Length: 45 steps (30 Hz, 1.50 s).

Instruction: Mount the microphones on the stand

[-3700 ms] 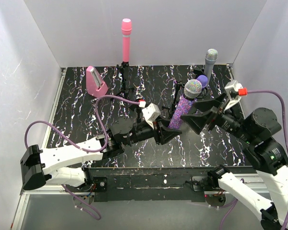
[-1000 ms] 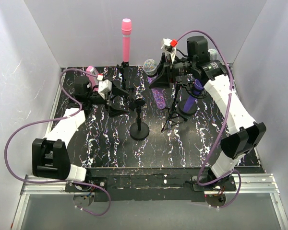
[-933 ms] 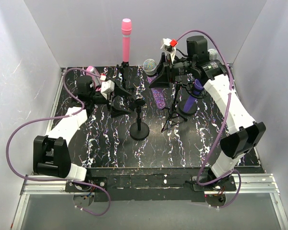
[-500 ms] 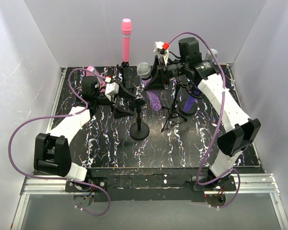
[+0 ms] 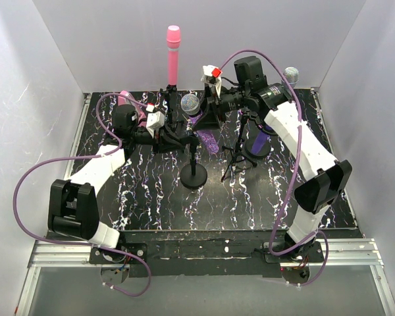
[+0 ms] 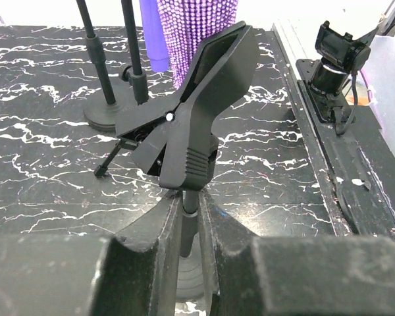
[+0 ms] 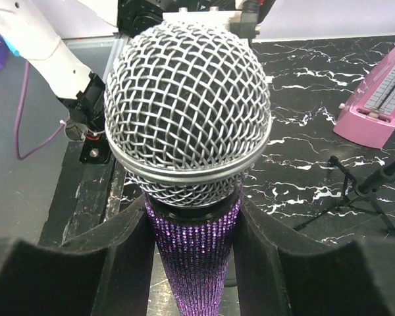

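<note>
My right gripper [image 7: 194,227] is shut on the glittery purple microphone [image 7: 187,112] just below its silver mesh head, holding it tilted above the table [image 5: 191,103]. My left gripper [image 6: 189,207] is shut on the thin pole of the round-based stand [image 5: 195,176], right under its black clip [image 6: 197,112]. The clip's mouth is empty and points up toward the glittery body [image 6: 197,26] close behind it. A pink microphone [image 5: 173,56] stands upright in a stand at the back. A silver-grey microphone [image 5: 290,72] and a dark purple one [image 5: 260,137] stand at the back right.
A pink wedge-shaped box [image 7: 382,105] lies at the back left, mostly behind my left arm in the top view. A black tripod stand [image 5: 237,158] sits just right of the round-based stand. White walls close in the table on three sides.
My left gripper has moved right and shut on the stand's pole. My right arm has carried the glittery microphone left and lower, toward the clip.
</note>
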Available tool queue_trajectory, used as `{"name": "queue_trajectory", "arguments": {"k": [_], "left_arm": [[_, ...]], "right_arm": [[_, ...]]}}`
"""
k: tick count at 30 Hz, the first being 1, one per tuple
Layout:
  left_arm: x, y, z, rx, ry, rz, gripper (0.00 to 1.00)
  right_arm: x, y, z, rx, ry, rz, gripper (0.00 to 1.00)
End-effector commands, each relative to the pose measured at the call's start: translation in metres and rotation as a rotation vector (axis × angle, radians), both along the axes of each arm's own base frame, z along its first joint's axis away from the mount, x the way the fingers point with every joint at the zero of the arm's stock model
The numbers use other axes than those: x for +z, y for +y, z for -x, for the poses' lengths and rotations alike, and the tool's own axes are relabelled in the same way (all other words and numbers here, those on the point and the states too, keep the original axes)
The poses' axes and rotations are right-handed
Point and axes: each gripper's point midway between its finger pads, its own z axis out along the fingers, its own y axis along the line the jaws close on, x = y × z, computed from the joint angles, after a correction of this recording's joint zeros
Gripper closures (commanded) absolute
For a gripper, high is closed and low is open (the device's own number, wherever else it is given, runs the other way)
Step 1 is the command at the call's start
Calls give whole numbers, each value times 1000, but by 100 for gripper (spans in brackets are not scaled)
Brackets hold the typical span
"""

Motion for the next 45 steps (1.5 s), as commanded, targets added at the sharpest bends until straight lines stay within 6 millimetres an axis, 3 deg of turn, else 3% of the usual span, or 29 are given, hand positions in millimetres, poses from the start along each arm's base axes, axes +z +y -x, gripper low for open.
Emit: {"name": "queue_trajectory", "arguments": {"k": [1,2,5,7,8,12,16,22,30,34,42,45], "left_arm": [[23,-2,1,-5,-63,15,84],[24,-1,0,0,-63,15,80],[24,-1,0,27,-46,3,26],[22,5,1,45,-49,-12,5],[22,8,2,49,-57,-16,2],[32,16,-1,54,-69,9,2],[43,12,-7,27,-15,26,23],[43,-2,4,18,-15,20,21],[51,-5,18,-3,46,26,50],[58,-3,20,48,44,24,58],[48,1,8,236,197,-65,77],[42,0,13,273,245,-94,78]], "right_arm": [[23,-2,10,29,-109,-34,99],[24,-2,11,27,-109,-33,99],[30,-5,10,10,-97,-39,99],[35,-8,9,-7,-91,-44,99],[36,-11,8,-17,-90,-44,99],[41,-22,7,-39,-101,-49,99],[46,-31,10,-50,-101,-55,99],[55,-40,21,-49,-105,-81,99],[56,-42,26,-50,-95,-84,99],[54,-42,26,-53,-78,-82,99],[53,-40,22,-63,-60,-87,99],[52,-38,22,-60,-54,-90,99]]}}
